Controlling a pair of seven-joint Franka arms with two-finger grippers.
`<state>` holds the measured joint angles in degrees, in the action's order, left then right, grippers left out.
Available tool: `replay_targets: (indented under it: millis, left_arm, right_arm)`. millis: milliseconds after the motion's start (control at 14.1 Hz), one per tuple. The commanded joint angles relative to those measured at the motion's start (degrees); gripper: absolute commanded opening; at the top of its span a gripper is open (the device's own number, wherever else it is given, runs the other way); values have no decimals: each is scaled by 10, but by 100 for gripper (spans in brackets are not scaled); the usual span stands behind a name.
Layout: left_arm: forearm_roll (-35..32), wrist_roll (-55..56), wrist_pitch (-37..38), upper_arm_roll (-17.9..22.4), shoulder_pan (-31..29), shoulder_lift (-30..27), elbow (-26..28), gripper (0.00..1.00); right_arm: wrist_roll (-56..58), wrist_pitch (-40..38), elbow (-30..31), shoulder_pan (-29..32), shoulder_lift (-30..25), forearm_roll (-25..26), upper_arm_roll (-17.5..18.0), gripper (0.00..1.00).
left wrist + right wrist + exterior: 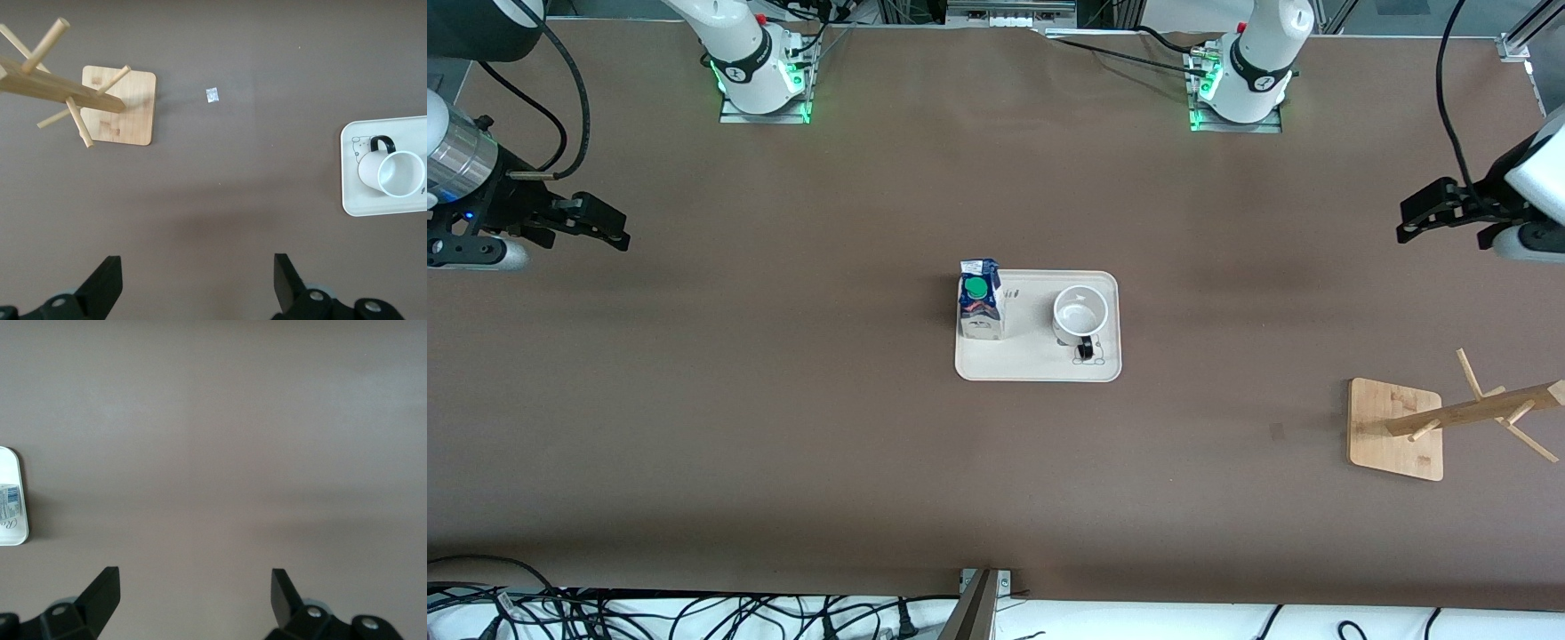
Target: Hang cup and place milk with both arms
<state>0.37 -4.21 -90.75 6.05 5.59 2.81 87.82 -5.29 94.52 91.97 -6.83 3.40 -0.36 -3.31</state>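
**Nothing picked up yet**

We hover both tools released over bare worktop: left tool point(1405, 222) at its end, right tool point(618, 233) at the other. The white cup point(1080, 313), black handle toward the front camera, and blue-white milk point(980, 300) stand on the tray point(1040, 369). Next we must reach inward; the rack point(1396, 429) waits.

You have two white arms with black joint rings, each base point(763, 84) on a metal plate lit green at the edges. Black cables trail from both. The right end effector point(609, 227) is black below a silver wrist cylinder; the left end effector point(1414, 218) is black too, with wedge-shaped fingers point(105, 283).
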Motion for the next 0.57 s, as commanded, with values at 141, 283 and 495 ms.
replay_targets:
  millis: [141,283,495]
  left_arm:
    - [0,-16,13,3,-4,12,-22,100]
    - [3,-12,13,-11,-20,6,-18,100]
    - [9,-18,13,-11,-38,6,-17,100]
  right_arm:
    - [6,-1,-13,5,3,-4,4,100]
    - [5,-1,-15,6,2,-6,4,100]
    - [5,18,-28,0,13,-24,7,100]
